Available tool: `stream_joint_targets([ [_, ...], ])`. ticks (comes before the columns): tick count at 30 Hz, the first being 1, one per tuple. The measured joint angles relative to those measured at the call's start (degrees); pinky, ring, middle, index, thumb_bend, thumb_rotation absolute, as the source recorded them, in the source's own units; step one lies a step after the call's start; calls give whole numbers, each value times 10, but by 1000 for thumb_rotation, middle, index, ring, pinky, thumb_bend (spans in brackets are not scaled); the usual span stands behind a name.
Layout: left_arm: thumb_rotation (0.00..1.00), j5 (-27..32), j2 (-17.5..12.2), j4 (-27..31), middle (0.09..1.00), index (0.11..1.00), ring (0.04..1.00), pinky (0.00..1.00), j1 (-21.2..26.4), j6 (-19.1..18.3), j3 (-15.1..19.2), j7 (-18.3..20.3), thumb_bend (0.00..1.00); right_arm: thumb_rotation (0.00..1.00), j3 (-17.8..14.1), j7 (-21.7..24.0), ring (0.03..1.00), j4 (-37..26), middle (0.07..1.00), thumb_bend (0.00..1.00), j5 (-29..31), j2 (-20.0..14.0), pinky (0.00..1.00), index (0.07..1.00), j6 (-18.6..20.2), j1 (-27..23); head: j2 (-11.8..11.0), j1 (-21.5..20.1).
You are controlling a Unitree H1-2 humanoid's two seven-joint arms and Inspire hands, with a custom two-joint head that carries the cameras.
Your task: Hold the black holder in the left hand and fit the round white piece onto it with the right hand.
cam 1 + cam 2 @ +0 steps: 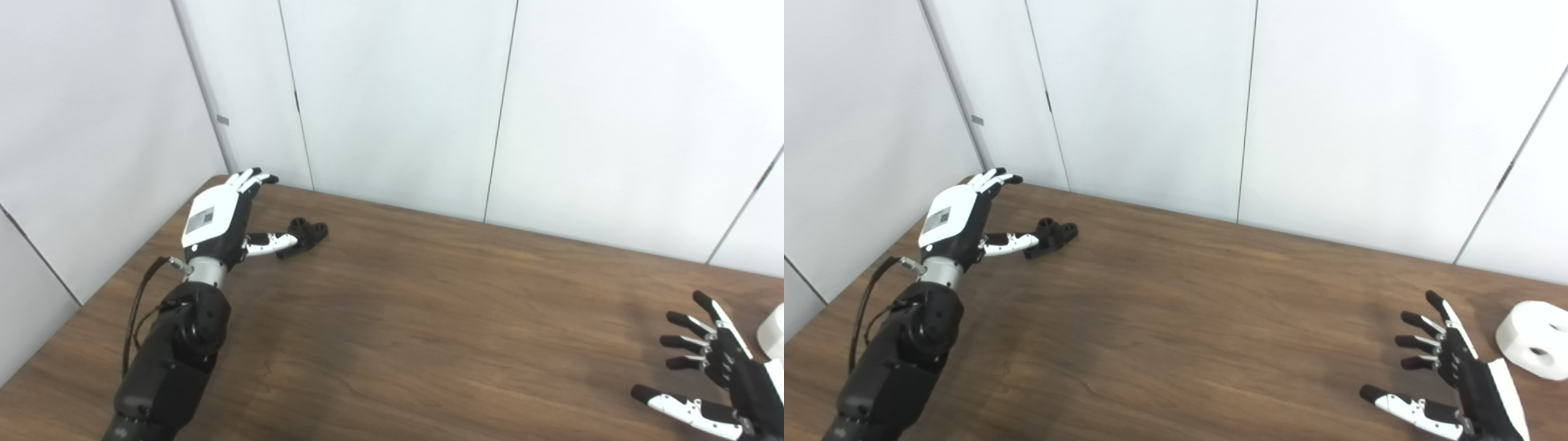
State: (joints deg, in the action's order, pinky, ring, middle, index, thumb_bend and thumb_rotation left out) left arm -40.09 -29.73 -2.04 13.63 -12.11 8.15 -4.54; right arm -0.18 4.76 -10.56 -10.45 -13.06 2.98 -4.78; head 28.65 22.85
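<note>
The black holder (306, 234) lies on the wooden table (416, 306) at the far left, near the back edge. My left hand (217, 220) is open just to its left, thumb stretched out and touching or nearly touching the holder, fingers pointing toward the wall. The round white piece (1536, 339), a thick ring with a hole, sits on the table at the far right. My right hand (1451, 373) hovers open with fingers spread, just left of the white piece and apart from it.
White wall panels (398, 104) stand right behind the table's back edge, and another panel runs along the left side. A black cable (138, 306) loops beside my left forearm.
</note>
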Motion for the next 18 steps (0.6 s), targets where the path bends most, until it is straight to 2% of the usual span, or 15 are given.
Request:
stream_joint_targets([
  [10,506,-10,-2,-29,1000,884,1000,1000,11,-51,-35,8,1000,0,-7,0,699,-12,804,675,0,-1,561,927,1,0,4,-3],
  [13,494,-14,-2,-42,1000,870,1000,986,15,-67,-44,9,999,0,-8,0,693,-15,803,672,0,-2,559,925,9,0,4,-4],
  [18,491,-7,-2,-67,1000,848,1000,976,20,-71,-50,8,1000,0,-8,0,700,-20,801,673,-1,-2,567,923,13,1,4,-4],
])
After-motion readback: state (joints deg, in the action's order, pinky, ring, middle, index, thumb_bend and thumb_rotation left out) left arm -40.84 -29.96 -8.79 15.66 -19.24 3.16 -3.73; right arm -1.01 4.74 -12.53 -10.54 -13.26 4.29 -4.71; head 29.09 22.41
